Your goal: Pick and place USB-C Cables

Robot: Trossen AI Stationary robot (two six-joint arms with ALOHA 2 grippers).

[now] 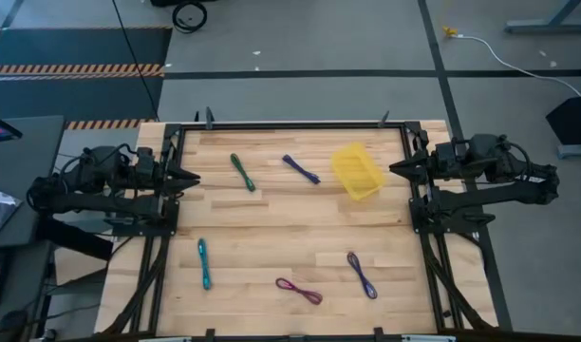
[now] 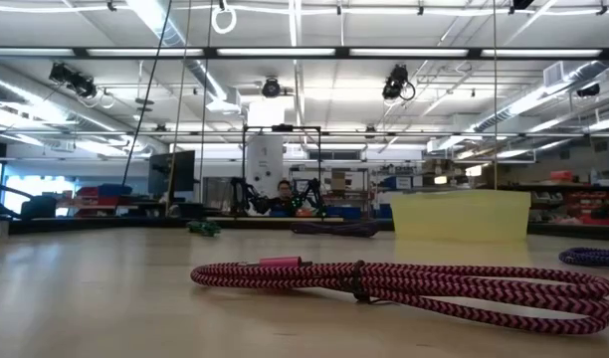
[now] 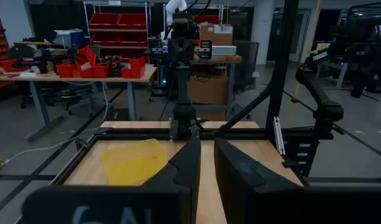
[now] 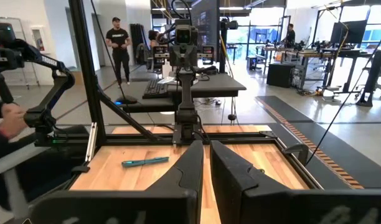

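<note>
Five short cables lie flat on the wooden table, untouched: a green cable [image 1: 242, 172] and a purple-blue cable [image 1: 301, 169] at the far side, a teal cable [image 1: 204, 263] at the near left, a magenta cable [image 1: 299, 291] and a second purple-blue cable [image 1: 362, 275] at the near side. A small yellow tray [image 1: 357, 171] stands at the far right. My left gripper [image 1: 194, 178] is shut and empty at the table's left edge. My right gripper [image 1: 395, 169] is shut and empty at the right edge. The magenta cable [image 2: 404, 283] fills the low view's foreground.
A black metal frame [image 1: 290, 124] runs around the table's far, left and right edges. The yellow tray shows in the left wrist view [image 3: 133, 160], and the teal cable in the right wrist view [image 4: 145, 162]. A person [image 4: 119, 43] stands in the room beyond the table.
</note>
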